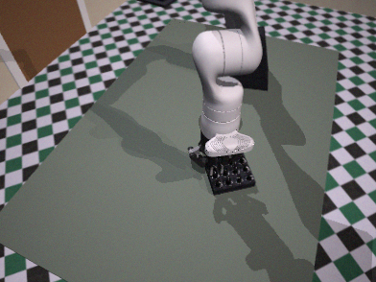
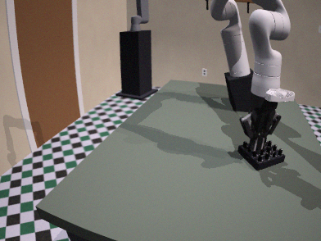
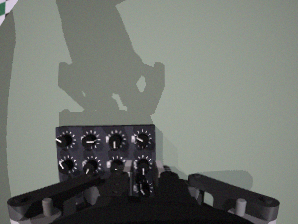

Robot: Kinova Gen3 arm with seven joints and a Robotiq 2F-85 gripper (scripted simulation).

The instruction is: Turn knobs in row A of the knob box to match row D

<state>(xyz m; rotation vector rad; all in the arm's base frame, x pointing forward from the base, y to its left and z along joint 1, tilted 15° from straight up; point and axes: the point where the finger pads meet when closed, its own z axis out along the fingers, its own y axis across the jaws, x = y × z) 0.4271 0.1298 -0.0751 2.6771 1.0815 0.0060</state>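
Observation:
The black knob box (image 1: 234,187) (image 2: 259,165) (image 3: 105,128) stands on the green table, its knobs up. In the wrist view, the top row's knobs (image 3: 66,140) (image 3: 90,140) (image 3: 116,140) (image 3: 143,139) have lines pointing left, sideways, down and upper left. My gripper (image 2: 258,148) (image 3: 143,170) is slightly open, its fingertips low over the box, on either side of a right-column knob (image 3: 143,160) in the second row, whose line points down. Whether they touch it cannot be told. The gripper hides the lower rows; printed names and the socket cannot be made out.
The green table (image 1: 120,211) (image 2: 164,197) surrounds the box. Neighbouring knobs stand close beside the fingers. The arm's black pedestal (image 1: 261,72) (image 2: 238,92) is at the back of the table. Arm shadows fall across the table and partly beside the box.

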